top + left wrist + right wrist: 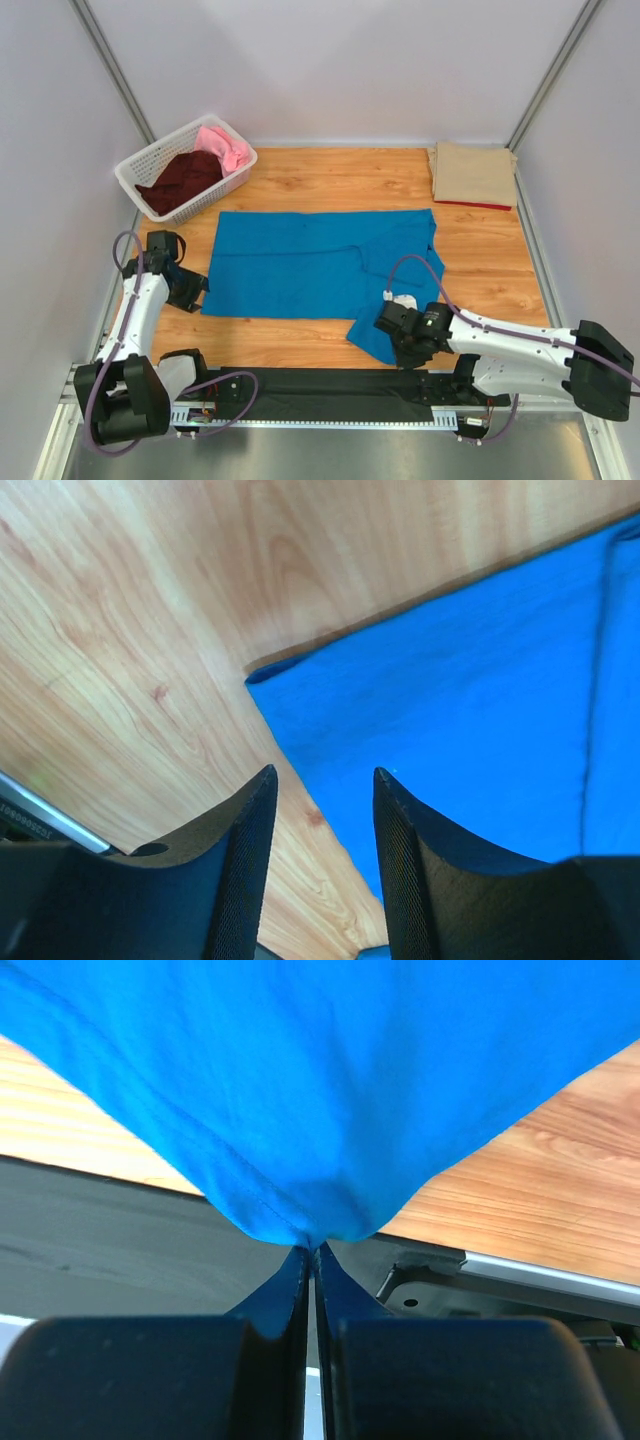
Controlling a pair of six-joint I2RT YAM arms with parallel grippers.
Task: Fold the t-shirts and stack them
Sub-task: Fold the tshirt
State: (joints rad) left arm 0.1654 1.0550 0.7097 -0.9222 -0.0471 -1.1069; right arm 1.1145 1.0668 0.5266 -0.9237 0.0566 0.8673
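Wooden table (330,175) bore a bright blue t-shirt (300,265) spread across its middle. A tan t-shirt (472,172) lay folded at two o'clock. The right gripper (312,1252), fingers pressed together, pinched the blue shirt's five o'clock corner; the left gripper (322,780), fingers spread, straddled its eight o'clock edge.
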